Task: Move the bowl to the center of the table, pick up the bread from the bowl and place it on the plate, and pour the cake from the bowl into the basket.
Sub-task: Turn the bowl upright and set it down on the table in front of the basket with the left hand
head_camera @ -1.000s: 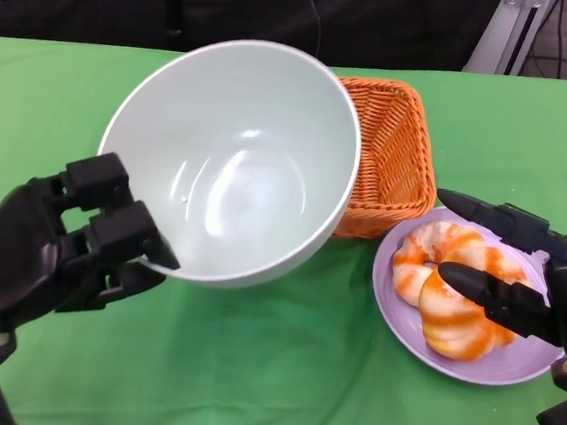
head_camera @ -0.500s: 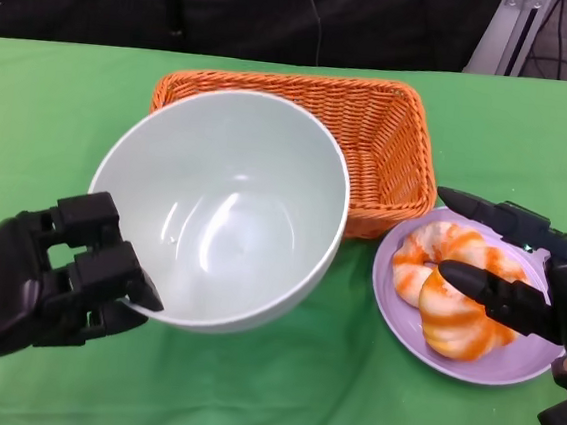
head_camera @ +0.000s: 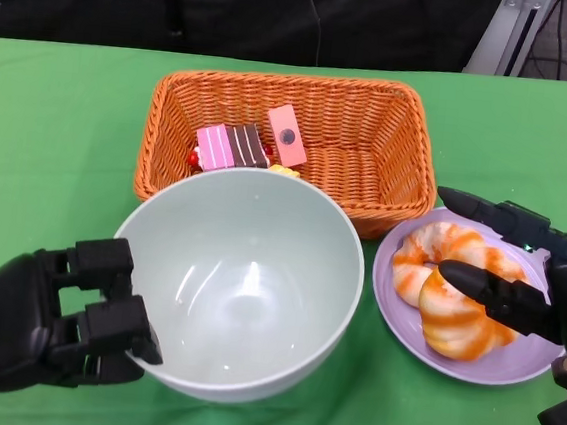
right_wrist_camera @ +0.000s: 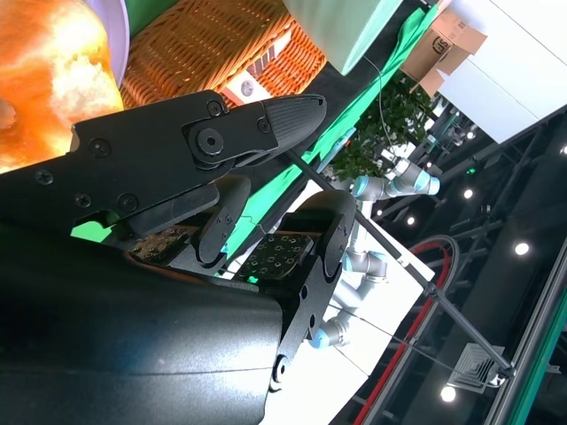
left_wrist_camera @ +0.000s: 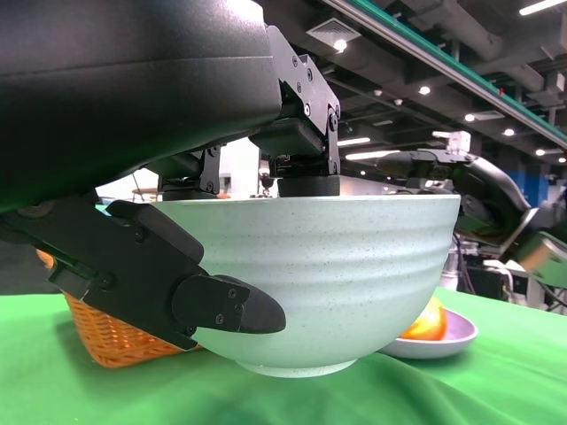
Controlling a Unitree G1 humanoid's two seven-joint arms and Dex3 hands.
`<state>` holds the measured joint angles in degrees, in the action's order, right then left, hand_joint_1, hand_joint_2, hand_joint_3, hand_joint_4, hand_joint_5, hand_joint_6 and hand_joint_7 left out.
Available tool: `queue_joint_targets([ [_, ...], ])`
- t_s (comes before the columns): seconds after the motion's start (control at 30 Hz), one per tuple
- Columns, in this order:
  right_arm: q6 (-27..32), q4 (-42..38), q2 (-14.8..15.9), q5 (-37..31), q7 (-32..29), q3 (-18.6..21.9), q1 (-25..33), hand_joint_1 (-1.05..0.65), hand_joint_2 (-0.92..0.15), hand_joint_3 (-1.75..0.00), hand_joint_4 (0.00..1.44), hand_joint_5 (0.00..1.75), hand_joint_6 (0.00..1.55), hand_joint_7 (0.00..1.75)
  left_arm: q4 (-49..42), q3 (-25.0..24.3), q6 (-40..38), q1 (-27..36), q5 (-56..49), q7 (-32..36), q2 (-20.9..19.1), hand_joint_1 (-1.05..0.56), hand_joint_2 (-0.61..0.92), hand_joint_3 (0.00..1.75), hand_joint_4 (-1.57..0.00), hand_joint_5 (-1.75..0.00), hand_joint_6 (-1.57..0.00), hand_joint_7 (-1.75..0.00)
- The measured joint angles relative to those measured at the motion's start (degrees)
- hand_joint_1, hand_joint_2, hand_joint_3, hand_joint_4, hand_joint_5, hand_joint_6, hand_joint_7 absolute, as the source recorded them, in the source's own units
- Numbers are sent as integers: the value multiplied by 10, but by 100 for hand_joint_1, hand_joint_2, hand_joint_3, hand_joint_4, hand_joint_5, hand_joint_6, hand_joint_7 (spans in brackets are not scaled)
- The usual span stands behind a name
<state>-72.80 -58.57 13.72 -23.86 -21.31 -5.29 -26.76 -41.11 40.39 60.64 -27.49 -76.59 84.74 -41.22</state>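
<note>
Orange basket (head_camera: 372,131) held cake (head_camera: 240,146) behind bowl (head_camera: 247,279) | my left hand (head_camera: 42,325) fingers pinched bowl's rim | my right hand (head_camera: 518,285) fingers spread over bread (head_camera: 452,284) on plate (head_camera: 509,370)

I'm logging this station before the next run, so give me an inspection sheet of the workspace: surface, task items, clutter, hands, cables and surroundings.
Surface: green table cloth, some wrinkles by the bowl in the left wrist view.
Bowl: pale green, empty, upright, just in front of the basket.
Basket: orange wicker, holds the cake pieces.
Plate: lilac, holds the bread.
Clutter: nothing seen.
Left hand: grips the bowl's rim, fingers inside and outside.
Right hand: holds nothing, fingers apart over the bread.
Cables: dark cables behind the table's far edge.
Surroundings: black backdrop; right wrist view shows another robot arm and ceiling lights.
</note>
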Motion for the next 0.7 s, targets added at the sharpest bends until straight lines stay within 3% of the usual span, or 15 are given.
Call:
queue_joint_targets([
  [0.33,7,12,0,6,2,1,1,-53,-92,-9,92,29,76,1,12,23,-1,13,-6,0,-13,-13,92,34,-58,-166,-58,-140],
  [0.53,7,15,0,7,3,1,4,-53,-92,-10,91,29,75,0,8,28,1,13,-6,0,-13,-13,92,42,-51,-174,-43,-165],
  [0.6,7,16,0,7,3,1,6,-53,-92,-10,92,30,76,1,2,31,1,13,-4,-3,-13,-16,92,45,-48,-174,-44,-156],
  [0.7,7,17,-1,7,3,2,10,-53,-92,-10,91,30,76,1,-17,39,2,6,-4,-18,-14,-19,92,35,-46,-175,-50,-144],
])
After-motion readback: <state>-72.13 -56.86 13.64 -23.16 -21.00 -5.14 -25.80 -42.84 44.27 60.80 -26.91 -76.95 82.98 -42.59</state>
